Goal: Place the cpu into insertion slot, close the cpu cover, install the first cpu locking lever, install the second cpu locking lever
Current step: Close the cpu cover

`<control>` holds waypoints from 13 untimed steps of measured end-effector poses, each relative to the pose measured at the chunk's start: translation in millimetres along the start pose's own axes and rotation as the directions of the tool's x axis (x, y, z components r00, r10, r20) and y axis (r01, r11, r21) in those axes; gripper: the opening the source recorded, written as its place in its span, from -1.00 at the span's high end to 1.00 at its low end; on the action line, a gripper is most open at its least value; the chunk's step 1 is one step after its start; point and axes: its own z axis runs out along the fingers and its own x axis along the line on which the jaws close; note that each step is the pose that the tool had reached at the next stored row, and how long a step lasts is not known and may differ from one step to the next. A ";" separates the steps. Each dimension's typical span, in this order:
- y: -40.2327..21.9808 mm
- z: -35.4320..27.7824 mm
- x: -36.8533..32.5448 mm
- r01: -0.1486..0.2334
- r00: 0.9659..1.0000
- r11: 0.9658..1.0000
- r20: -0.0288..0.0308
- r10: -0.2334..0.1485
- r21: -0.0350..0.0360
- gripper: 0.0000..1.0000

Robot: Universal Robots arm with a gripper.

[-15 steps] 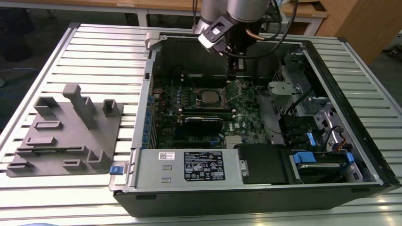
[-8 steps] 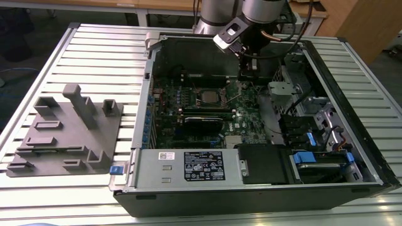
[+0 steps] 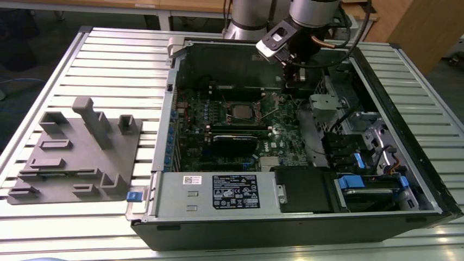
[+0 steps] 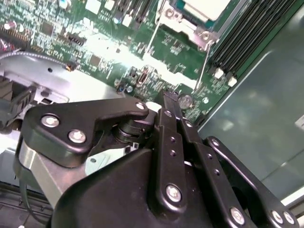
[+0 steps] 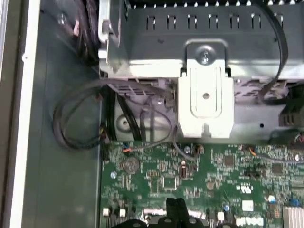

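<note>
With fingers (image 4: 166, 128) pressed together and holding nothing, the gripper (image 4: 172, 96) hovers over the green board (image 4: 173, 45), while the cpu (image 4: 206, 7) sits in the insertion slot (image 4: 190, 26) just ahead of the fingers, a thin lever rod (image 4: 203, 66) running from the slot's corner back toward them.

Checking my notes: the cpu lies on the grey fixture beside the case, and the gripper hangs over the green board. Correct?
No: the exterior view shows the cpu in the insertion slot on the green board; the gripper does hang over it.
</note>
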 end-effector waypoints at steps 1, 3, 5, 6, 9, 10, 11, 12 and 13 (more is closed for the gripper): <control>1.6 0.1 0.0 0.000 1.000 1.000 0.000 0.000 0.000 0.79; 3.3 0.1 0.1 0.000 1.000 1.000 0.000 0.000 0.000 0.79; 3.3 0.1 0.0 0.000 1.000 1.000 0.000 0.000 0.000 0.79; 3.3 0.1 0.0 0.000 1.000 1.000 0.000 0.000 0.000 0.79; 3.4 0.1 0.0 0.000 1.000 1.000 0.000 0.000 0.000 0.79; 3.4 0.1 0.0 0.000 1.000 1.000 0.000 0.000 0.000 0.79; 3.4 0.1 0.0 0.000 1.000 1.000 0.000 0.000 0.000 0.79; 3.4 0.1 0.0 0.000 1.000 1.000 0.000 0.000 0.000 0.79; 3.4 0.1 0.0 0.000 1.000 1.000 0.000 0.000 0.000 0.79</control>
